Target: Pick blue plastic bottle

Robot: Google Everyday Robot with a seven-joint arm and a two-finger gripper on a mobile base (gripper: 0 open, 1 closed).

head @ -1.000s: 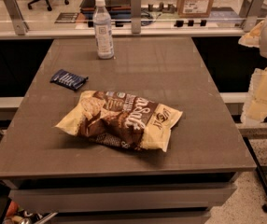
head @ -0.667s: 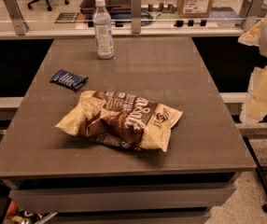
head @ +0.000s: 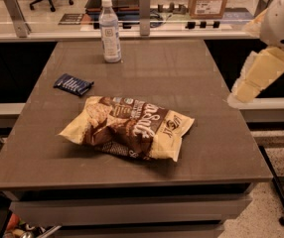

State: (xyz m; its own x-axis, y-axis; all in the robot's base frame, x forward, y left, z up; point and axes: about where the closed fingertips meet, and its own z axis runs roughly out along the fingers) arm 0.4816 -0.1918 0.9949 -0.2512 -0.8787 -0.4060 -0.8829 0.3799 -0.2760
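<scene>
The bottle (head: 110, 31) stands upright on its base near the far edge of the surface (head: 191, 78), left of centre, with its cap up and its label facing the camera. It stands free, with bare surface on every side, so its slim body is open to a sideways grasp around the middle. Being tall and light, it would likely tip if nudged off-centre.

The nearest thing is a small dark-blue wrapper (head: 73, 84). It lies flat, nearer the camera and to the left, well apart from the bottle and too low to obstruct a reach. A crumpled chip bag (head: 129, 128) sprawls across the middle of the surface, between the near edge and the bottle, so an approach from the front would have to pass over it.

The end effector (head: 258, 78) hangs beyond the right edge of the surface, well apart from the bottle. It is wide open. From there the far right part of the surface looks like an unobstructed path, I judge. The pick is not yet begun.
</scene>
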